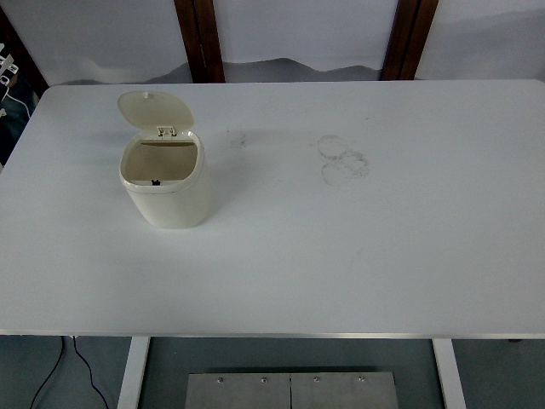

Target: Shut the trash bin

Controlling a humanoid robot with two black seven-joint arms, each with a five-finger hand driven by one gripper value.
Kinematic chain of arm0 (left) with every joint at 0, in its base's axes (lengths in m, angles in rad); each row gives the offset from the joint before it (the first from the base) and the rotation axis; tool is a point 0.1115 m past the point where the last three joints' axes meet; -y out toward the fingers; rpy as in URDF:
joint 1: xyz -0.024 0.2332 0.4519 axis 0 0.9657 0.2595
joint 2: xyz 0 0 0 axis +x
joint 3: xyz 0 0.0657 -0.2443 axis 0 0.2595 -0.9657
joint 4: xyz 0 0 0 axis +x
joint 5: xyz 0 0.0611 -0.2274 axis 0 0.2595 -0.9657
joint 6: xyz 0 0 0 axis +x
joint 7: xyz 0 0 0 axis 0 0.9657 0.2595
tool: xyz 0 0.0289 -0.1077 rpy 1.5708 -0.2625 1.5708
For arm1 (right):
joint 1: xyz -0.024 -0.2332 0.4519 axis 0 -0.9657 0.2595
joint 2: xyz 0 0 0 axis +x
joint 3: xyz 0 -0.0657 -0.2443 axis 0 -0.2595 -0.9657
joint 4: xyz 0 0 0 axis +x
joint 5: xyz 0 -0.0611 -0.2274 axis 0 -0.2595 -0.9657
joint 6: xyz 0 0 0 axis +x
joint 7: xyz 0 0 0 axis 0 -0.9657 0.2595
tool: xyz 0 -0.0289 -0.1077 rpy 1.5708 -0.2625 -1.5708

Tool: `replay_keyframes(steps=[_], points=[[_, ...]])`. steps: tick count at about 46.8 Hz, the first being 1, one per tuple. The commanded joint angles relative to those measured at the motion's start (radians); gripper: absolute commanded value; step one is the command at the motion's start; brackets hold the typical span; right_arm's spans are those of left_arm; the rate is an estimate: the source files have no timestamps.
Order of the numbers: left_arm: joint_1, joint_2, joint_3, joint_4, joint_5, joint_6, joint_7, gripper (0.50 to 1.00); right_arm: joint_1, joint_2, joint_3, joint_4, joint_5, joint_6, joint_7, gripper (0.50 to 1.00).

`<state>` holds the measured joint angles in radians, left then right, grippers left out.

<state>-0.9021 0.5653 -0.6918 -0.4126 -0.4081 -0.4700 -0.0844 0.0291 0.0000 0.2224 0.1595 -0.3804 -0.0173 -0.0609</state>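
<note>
Cream bin (168,186) on the desk's (341,256) left half, its lid (155,111) hinged up and back, mouth open; closing not begun, and the right hand is not in view, fingers' state unknown.

trash bin (170,192) — cream | table (341,256) — white, grey ring smudges (342,158)

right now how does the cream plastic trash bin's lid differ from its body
The round cream lid stands flipped up behind the opening; the cream bin body sits upright on the white table. The lid is thin and flat, the body deep and hollow. Both share the same cream plastic, joined at the hinge.
</note>
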Motion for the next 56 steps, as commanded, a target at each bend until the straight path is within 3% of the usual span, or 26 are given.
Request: replay_keyframes(steps=[1,56], points=[[0.000,0.001,0.000,0.000,0.000,0.001,0.000,1.000,0.000,0.000,0.000,0.000,0.000,-0.001,0.001,0.995],[0.012,-0.015,0.003,0.000,0.006,0.028,0.000,1.000,0.000,0.000,0.000,0.000,-0.002,-0.001,0.000,0.995]])
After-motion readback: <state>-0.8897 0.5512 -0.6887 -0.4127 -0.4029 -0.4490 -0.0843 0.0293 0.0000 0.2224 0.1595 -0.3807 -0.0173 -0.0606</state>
